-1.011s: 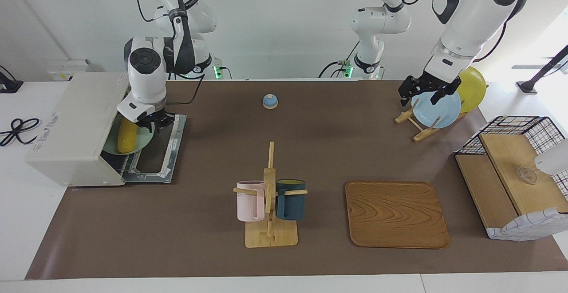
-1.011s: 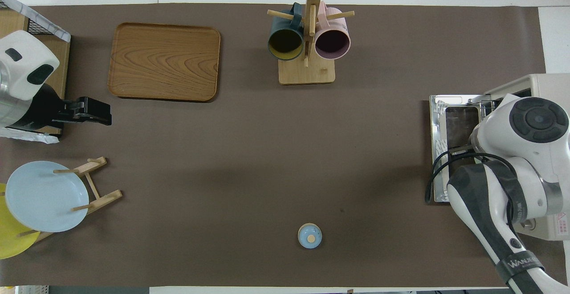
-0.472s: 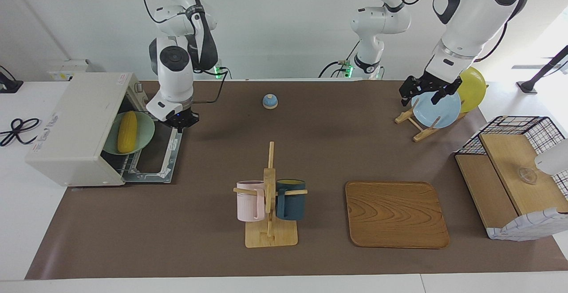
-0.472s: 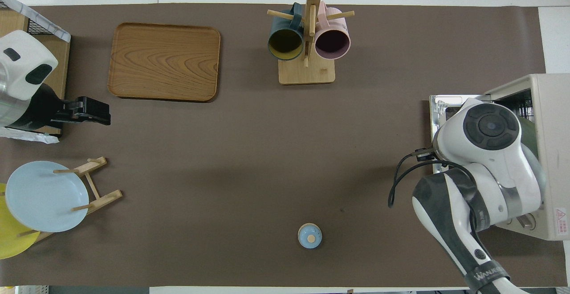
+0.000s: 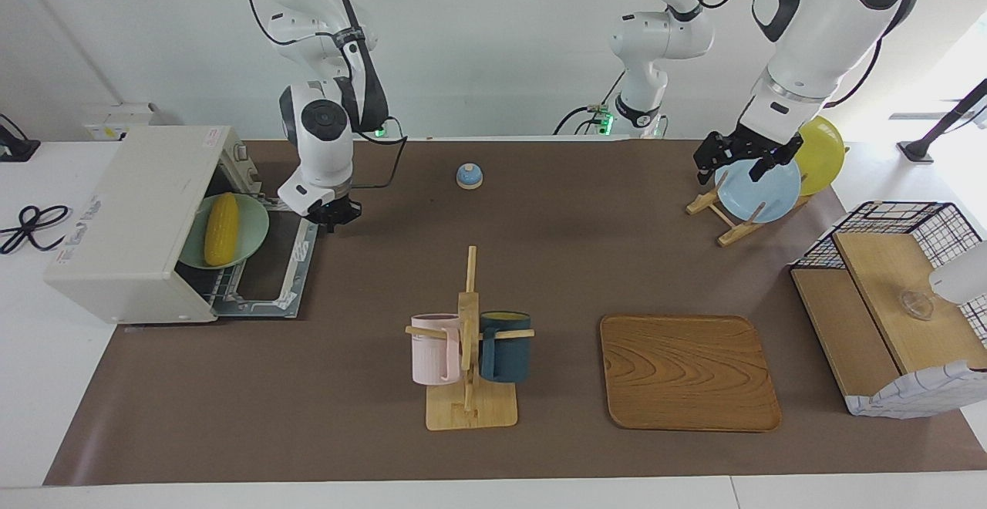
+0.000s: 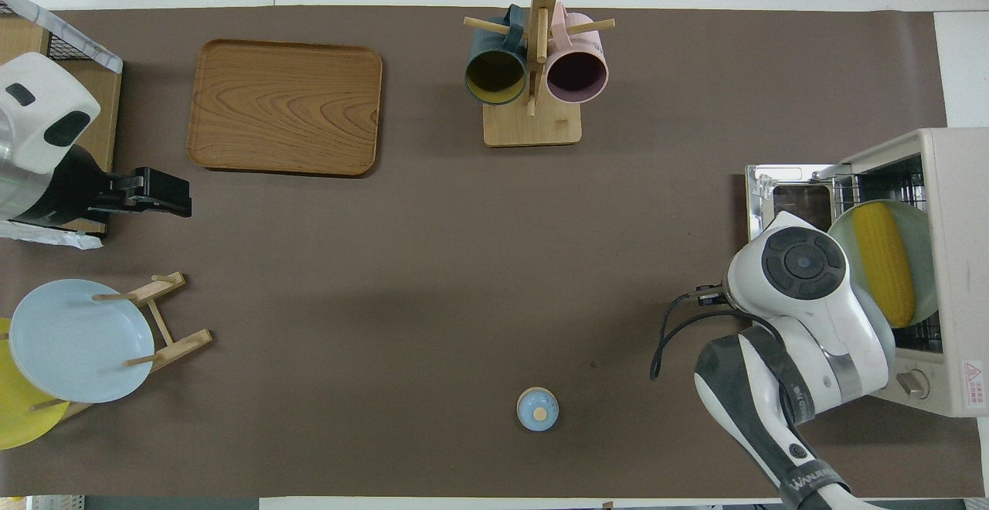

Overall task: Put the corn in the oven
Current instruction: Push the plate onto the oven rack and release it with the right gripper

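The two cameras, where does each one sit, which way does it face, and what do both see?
Facing view: high across the table, looking at the robots; both arms show, cut off at the top, the right tool over the boxy off-white toaster oven's open door, the left tool over the pale blue plate.
Overhead view: above the robots' end, looking steeply down; the right arm's wrist and the left tool show.
Shared: the oven, the bright yellow corn cob on its pale green plate, and the blue plate.

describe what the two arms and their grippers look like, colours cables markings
Both arms are glossy white, rounded segments with black joint bands and round dark caps. The right arm has a black cable looping beside its wrist and grey lettering on a dark band. The right gripper and left gripper are black; the left arm carries black cables up top.
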You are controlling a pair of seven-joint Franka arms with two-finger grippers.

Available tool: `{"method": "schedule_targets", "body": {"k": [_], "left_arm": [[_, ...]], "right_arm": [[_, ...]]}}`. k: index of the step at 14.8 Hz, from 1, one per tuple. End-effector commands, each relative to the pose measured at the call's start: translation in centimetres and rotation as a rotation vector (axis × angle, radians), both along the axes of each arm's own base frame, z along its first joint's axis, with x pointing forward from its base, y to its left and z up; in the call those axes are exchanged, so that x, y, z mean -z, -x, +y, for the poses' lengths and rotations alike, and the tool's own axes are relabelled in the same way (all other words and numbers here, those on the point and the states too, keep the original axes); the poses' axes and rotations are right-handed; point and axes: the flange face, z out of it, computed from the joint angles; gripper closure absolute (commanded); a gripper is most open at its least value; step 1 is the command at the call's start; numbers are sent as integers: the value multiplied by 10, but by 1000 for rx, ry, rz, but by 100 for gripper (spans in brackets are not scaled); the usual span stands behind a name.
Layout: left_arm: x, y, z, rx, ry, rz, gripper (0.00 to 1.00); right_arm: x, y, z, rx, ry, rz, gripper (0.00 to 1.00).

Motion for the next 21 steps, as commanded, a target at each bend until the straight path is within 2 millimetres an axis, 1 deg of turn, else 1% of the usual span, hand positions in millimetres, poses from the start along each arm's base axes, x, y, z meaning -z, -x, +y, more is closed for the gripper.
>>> {"method": "schedule_targets", "body": {"k": [1, 3, 6, 7, 10, 13, 14, 18, 20, 21], "left_arm": [[-7, 4, 3, -11, 4, -2, 0], [-7, 4, 3, -11, 4, -2, 0], [-7, 4, 3, -11, 4, -2, 0], [-7, 4, 3, -11, 4, -2, 0], [-6, 4, 3, -13, 4, -1, 0], [-7, 4, 3, -11, 4, -2, 0], [-7, 4, 3, -13, 5, -2, 0], [-7, 4, 3, -11, 4, -2, 0], [-7, 4, 3, -11, 4, -2, 0], [-7, 4, 3, -11, 4, -2, 0]], "right_arm": [[6, 13, -9, 24, -18, -16, 100], [9, 17, -10, 21, -19, -12, 100], [8, 17, -13, 22, -20, -13, 100], [10, 19, -17, 28, -18, -6, 100], [11, 19, -21, 34, -18, -4, 100], [10, 17, -31, 28, -20, 1, 100], [10, 17, -31, 28, -20, 1, 100], [7, 14, -30, 18, -10, 3, 100], [-1, 7, -30, 20, 6, 18, 100], [-9, 1, -31, 16, 30, 33, 100]]}}
